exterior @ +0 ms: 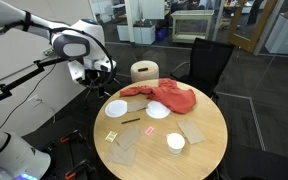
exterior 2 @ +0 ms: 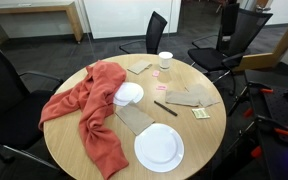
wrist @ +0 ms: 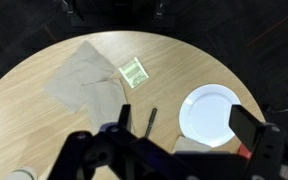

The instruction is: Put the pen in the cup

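The pen (exterior: 131,121) lies flat on the round wooden table (exterior: 209,135), between a white plate and brown napkins; it also shows in the other exterior view (exterior 2: 165,108) and in the wrist view (wrist: 151,120). The cup (exterior: 176,142) stands upright near the table's edge, away from the pen; it also shows in the other exterior view (exterior 2: 165,60). My gripper (exterior: 96,72) hangs high above the table's edge near the plate, well above the pen. In the wrist view the gripper (wrist: 189,130) is open and empty.
Two white plates (exterior: 116,108) (exterior: 157,111) and a red cloth (exterior: 166,97) lie on the table. Brown napkins (wrist: 84,80) and a small green packet (wrist: 134,72) lie near the pen. Black office chairs (exterior: 209,60) stand around the table.
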Available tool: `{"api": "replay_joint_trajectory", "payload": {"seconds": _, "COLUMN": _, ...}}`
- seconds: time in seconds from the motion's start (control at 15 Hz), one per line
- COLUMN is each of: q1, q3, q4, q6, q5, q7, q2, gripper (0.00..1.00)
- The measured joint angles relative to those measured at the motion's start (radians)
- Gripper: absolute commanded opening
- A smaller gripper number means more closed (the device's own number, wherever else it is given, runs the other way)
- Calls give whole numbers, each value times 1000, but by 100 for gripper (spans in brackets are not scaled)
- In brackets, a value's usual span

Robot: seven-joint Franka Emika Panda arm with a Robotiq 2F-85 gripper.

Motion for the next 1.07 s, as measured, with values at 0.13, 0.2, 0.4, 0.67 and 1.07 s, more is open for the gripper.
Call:
{"api": "replay_joint_trajectory", "payload": {"seconds": 0.13, "q1": 0, "q3": 4, "q4": 0, "q6": 78, "q5": 0, "q7": 25, "q2": 53, "gripper": 100}}
{"api": "replay_joint_trajectory", "payload": {"seconds": 0.2, "q1": 0, "q3": 5, "q4": 1, "q6": 115, "q5": 0, "q7": 35, "q2": 82, "gripper": 100}}
{"api": "replay_joint_trajectory", "payload": {"seconds": 0.4, "q1": -1, "q3": 7, "q4": 9, "q6": 230, "q5": -5, "q7": 95, "q2": 180, "gripper": 100}}
{"api": "replay_joint_trajectory", "payload": {"seconds": 0.67, "q1": 0, "q3": 7, "q4": 48, "q6": 379, "q5": -10, "q7": 172, "q2": 332, "gripper": 100}}
{"api": "replay_joint_trajectory", "payload": {"seconds": 1.07, "q1": 10, "q3": -4, "q4": 150, "q6": 558, "q5": -68, "q7": 292, "q2": 554, "gripper": 100}}
